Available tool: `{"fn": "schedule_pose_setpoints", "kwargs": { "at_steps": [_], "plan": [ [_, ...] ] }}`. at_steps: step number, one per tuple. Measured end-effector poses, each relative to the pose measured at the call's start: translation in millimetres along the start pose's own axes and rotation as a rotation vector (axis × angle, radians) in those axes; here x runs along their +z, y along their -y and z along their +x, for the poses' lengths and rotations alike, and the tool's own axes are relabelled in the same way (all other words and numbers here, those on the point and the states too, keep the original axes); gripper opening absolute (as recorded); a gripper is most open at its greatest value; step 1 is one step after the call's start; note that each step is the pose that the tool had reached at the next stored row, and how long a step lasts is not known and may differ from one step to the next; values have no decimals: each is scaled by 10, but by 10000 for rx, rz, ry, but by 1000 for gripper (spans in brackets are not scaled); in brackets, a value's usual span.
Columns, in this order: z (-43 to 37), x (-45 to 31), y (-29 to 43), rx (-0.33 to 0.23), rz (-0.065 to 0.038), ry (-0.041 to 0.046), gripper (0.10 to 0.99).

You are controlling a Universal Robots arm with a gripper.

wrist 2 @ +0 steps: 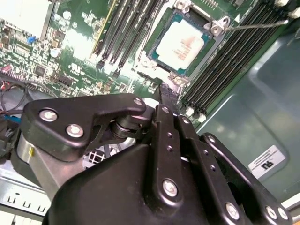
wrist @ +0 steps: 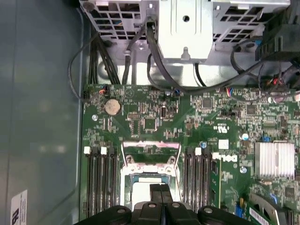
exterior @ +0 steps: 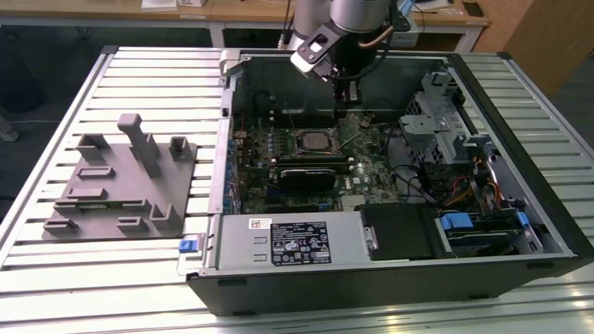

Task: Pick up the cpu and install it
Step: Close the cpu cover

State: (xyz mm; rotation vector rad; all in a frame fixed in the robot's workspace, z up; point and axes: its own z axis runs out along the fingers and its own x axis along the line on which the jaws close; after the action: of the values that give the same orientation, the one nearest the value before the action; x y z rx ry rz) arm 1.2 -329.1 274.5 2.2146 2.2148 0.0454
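Observation:
The cpu (exterior: 316, 141) lies flat in the socket on the green motherboard inside the open computer case, its pale silvery top facing up. The second wrist view shows the cpu (wrist 2: 183, 42) seated in the metal-framed socket, with a thin wire lever (wrist 2: 262, 23) sticking out beside it. In the first wrist view, an edge of the cpu (wrist: 140, 180) shows just past the fingertips. My gripper (exterior: 341, 111) hangs a little above the board, beside the socket toward the case's back wall. In both wrist views the gripper (wrist 2: 168, 91) (wrist: 161, 190) is shut, with nothing between its fingers.
Dark memory slots (wrist: 101, 183) flank the socket on both sides. A drive cage (exterior: 446, 118) with cables stands at the exterior view's right and a power supply (exterior: 292, 240) at the case front. A grey holder fixture (exterior: 121, 181) sits on the slatted table outside the case.

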Motion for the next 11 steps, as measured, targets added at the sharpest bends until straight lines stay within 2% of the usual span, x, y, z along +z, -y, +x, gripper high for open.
{"fn": "schedule_pose_setpoints", "kwargs": {
  "at_steps": [11],
  "plan": [
    [20, 48, -157, 0, 0, 3, 106]
  ]
}}
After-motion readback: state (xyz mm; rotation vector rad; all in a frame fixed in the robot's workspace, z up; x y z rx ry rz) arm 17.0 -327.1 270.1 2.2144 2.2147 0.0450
